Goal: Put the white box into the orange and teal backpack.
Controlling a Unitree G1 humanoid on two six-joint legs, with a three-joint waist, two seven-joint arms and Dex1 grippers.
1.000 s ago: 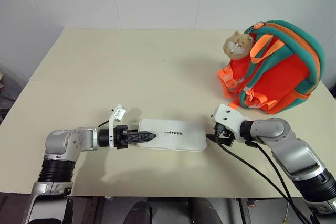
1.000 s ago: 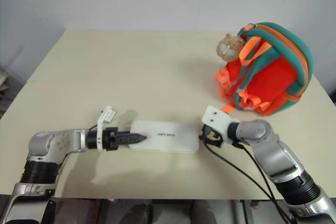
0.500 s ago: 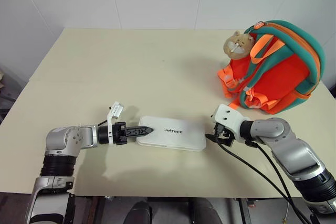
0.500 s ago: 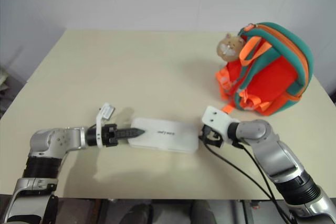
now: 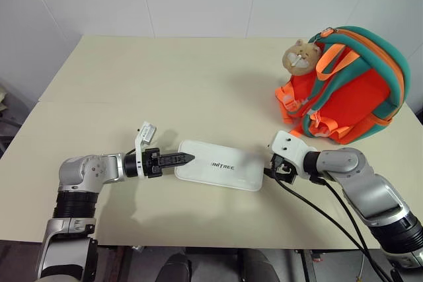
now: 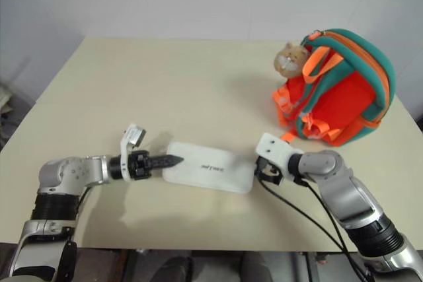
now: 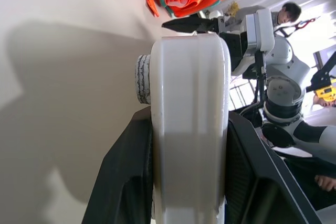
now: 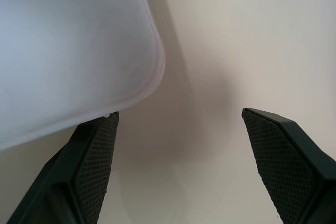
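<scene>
The box lies on the table between the grippers. The left gripper clamps its near end, fingers on both flat faces. The right gripper stands open at the opposite end. The backpack stands beyond the right gripper.

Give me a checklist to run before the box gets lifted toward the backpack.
1. Left pincer shut on the flat white plastic rectangular box: ok; the left wrist view shows both fingers against its sides.
2. Right pincer gripping the box: not ok; fingers stand wide open beside its corner.
3. Box off the cream table: cannot tell.
4. Path to the orange and teal fabric backpack: not ok, the right pincer stands in between.
5. Backpack opening unzipped: cannot tell.
</scene>
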